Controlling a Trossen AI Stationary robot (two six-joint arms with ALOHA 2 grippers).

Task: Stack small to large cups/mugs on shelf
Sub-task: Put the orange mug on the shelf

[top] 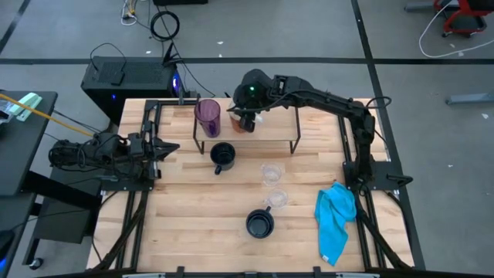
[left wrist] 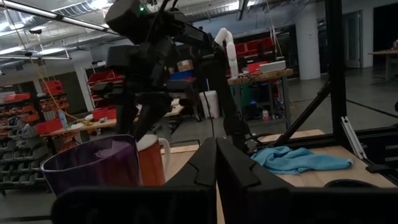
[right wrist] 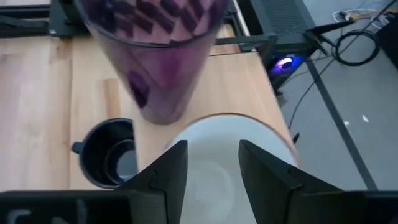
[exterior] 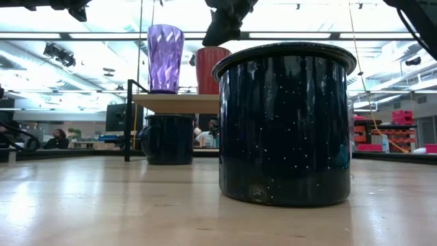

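So we've got the right gripper (top: 245, 117) up on the shelf (top: 278, 130), hanging right over the white-and-orange mug (right wrist: 227, 163). In the right wrist view the jaws stand partly apart, both fingertips over the mug's white opening by the look of it. They're not actually pinching it, just hovering.

Biggest worry: the purple tumbler (top: 207, 114) is just beside the gripper, tall and narrow, probably light plastic. If we swing sideways or lift at an angle, we reckon the mug or the wrist clips it and it tips off the shelf edge. A rim pinch on a glazed mug could also slip or tilt.

The mug itself: orange outside, white inside, white handle, standing upright and looking empty.

Below the gripper, in front of the shelf, sits a dark mug (top: 222, 155), and further off two clear glasses (top: 271, 174) and another dark mug (top: 259, 224). The left gripper (top: 164, 149) is parked well off to the side, fingers shut on nothing.
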